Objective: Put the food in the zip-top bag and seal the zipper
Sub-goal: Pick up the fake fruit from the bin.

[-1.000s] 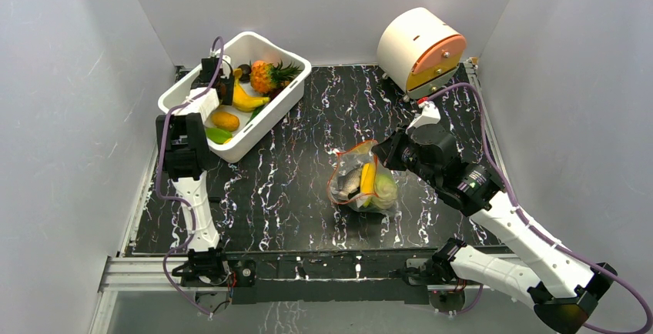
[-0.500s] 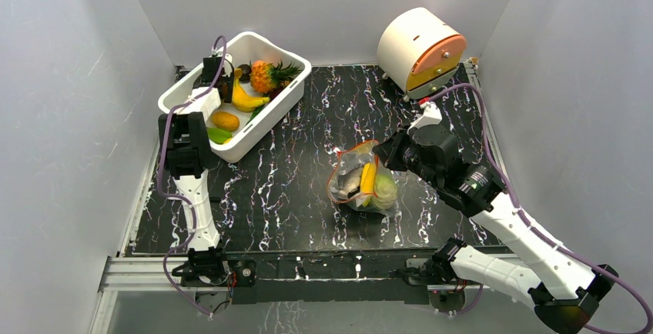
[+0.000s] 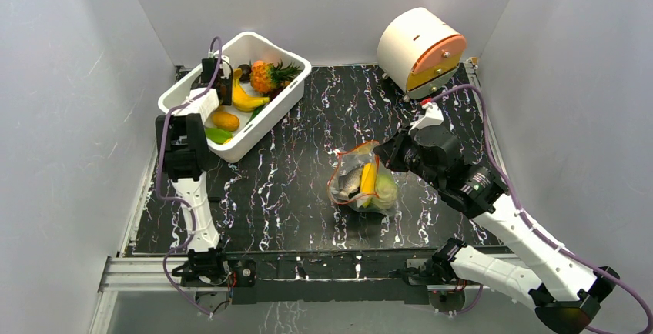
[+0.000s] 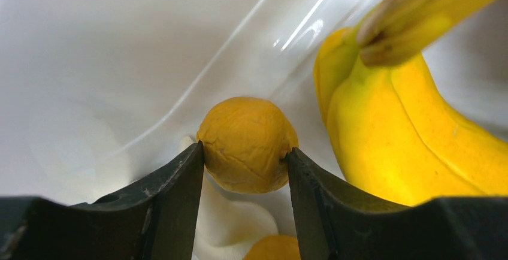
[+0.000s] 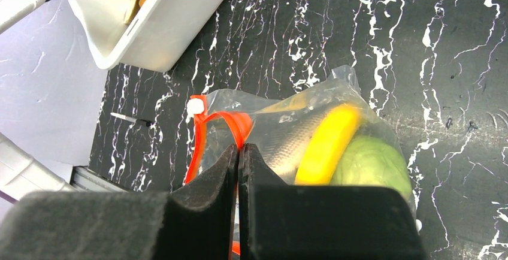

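In the left wrist view my left gripper (image 4: 245,152) is down in the white tub (image 3: 279,103), and both fingers press the sides of a small round orange fruit (image 4: 245,134). Yellow bananas (image 4: 407,134) lie just to its right. The zip-top bag (image 3: 362,184) lies mid-table with its mouth gaping. It holds a yellow banana (image 5: 326,143), a light-green round fruit (image 5: 371,164) and a silvery fish (image 5: 287,149). My right gripper (image 5: 239,149) is shut on the red zipper (image 5: 203,122) at the bag's upper edge, and stays at the bag's right side (image 3: 383,153).
The tub at the back left also holds a pineapple (image 3: 266,76), an orange piece (image 3: 225,120) and a green piece (image 3: 218,135). A round white and orange drum (image 3: 420,49) stands at the back right. Grey walls close in the black marbled table (image 3: 293,188).
My left gripper's jaws have narrowed onto the small orange fruit in the tub. The right gripper has kept its hold on the zipper and hardly moved.
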Controlling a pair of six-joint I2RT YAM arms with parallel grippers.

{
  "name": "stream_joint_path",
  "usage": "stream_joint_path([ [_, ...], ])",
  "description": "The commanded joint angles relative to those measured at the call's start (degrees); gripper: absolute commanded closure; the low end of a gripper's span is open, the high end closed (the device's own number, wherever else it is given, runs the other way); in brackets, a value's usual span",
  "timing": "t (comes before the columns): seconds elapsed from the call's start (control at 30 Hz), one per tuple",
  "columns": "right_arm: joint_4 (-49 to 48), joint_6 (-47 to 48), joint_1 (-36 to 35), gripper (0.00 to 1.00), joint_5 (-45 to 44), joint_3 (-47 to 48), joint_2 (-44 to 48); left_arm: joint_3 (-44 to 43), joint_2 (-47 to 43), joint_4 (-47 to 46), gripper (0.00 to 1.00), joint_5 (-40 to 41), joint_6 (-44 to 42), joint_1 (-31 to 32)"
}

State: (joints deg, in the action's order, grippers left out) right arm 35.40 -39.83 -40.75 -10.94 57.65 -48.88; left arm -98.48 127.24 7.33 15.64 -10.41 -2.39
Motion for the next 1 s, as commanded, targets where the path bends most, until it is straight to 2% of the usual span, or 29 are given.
stream_joint_path([
  [0.0, -4.83, -1.24, 0.09, 1.0, -0.23, 1.62, 2.13, 2.45, -8.14, 3.12, 0.68, -0.36, 2.08, 0.71],
  [0.27, -4.99, -1.85, 0.07, 1.0, 0.43, 0.66, 2.24, 10.6, -16.21, 1.66, 0.73, -1.29, 9.08, 1.41],
  [0.47, -4.48, -2.06, 0.07, 1.0, 0.59, 0.69, 2.68, 11.21, -20.76, 4.56, 0.73, -3.71, 10.85, 1.61],
  [0.83, -4.81, -3.51, 0.07, 1.0, 0.38, -0.82, 2.5, 12.53, -30.92, 10.16, 0.73, -16.56, 16.48, 1.65],
  [0.97, -5.12, -4.12, 0.1, 1.0, 0.43, -0.71, 2.46, 12.39, -34.98, 12.22, 0.74, -23.9, 19.28, 1.67],
])
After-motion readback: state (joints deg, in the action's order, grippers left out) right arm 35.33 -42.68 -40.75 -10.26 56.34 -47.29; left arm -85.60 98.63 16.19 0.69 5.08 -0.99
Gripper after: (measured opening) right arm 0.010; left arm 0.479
